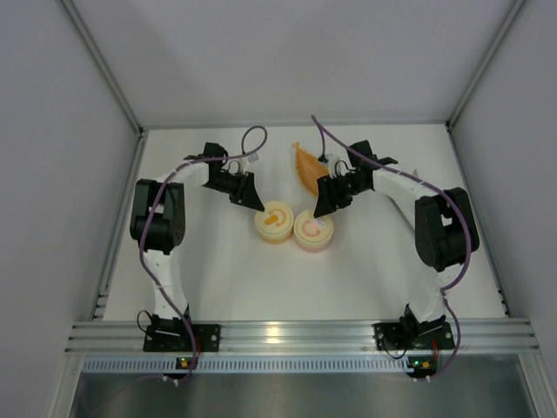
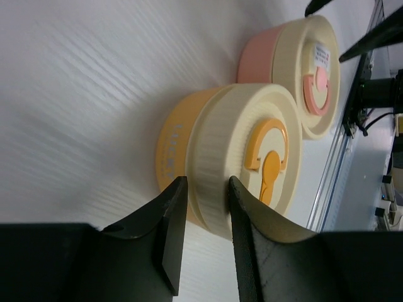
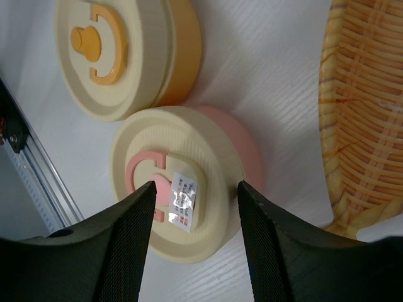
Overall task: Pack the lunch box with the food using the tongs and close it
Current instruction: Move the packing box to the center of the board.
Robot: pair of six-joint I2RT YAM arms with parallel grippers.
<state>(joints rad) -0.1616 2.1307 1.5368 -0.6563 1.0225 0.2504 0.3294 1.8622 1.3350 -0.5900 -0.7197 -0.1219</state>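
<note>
Two round lunch boxes stand side by side mid-table, both with cream lids on. The orange lunch box (image 1: 275,222) (image 2: 171,146) is on the left, the pink lunch box (image 1: 313,232) (image 3: 179,189) on the right. My left gripper (image 1: 254,200) (image 2: 206,182) comes in from the side, its jaws pinching the ribbed edge of the orange box's lid (image 2: 245,151). My right gripper (image 1: 324,207) (image 3: 196,187) hangs open above the pink lid, a finger on either side of the lid's labelled centre. The food is out of view; the tongs are partly in view beneath my right arm.
An orange woven boat-shaped dish (image 1: 306,167) (image 3: 362,113) lies just behind the boxes, close to the right gripper. A metal rail (image 1: 296,335) runs along the near edge. Grey walls enclose the table on three sides.
</note>
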